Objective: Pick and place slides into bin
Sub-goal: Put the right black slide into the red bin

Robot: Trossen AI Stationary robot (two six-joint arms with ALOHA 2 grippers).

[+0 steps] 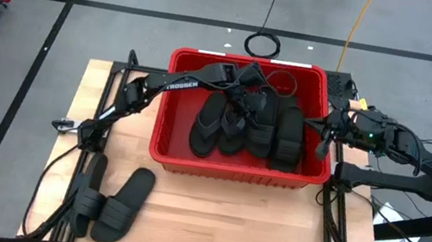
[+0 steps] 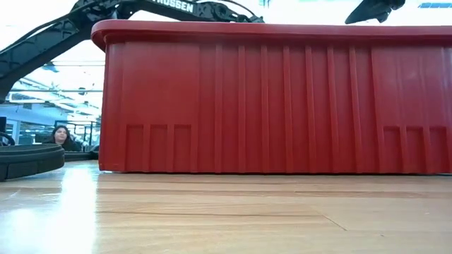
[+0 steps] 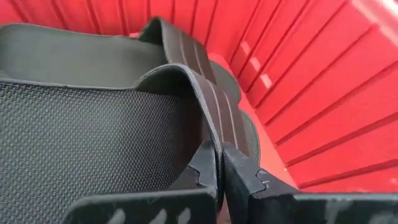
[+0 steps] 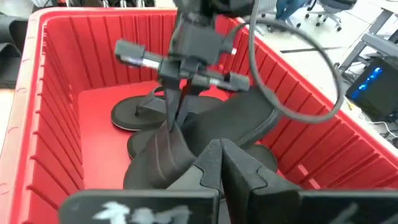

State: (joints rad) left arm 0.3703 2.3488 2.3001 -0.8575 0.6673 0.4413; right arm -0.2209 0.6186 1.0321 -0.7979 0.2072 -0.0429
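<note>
While two slides [image 1: 112, 202] lie on the tabletop [image 1: 251, 231] at lower left, the left gripper [image 1: 248, 91], inside the bin [image 1: 165, 122] at frame centre, pinches a slide's strap [image 3: 214, 106]; the right gripper [image 1: 326, 138], fingers pressed together, hangs at the bin's right rim.

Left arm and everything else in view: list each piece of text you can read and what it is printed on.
"TROSSEN": white letters on the left arm, in the high view.
"USSEN": the end of that word, on the same arm at the low view's top edge.
The slides and bin show no readable text.
</note>
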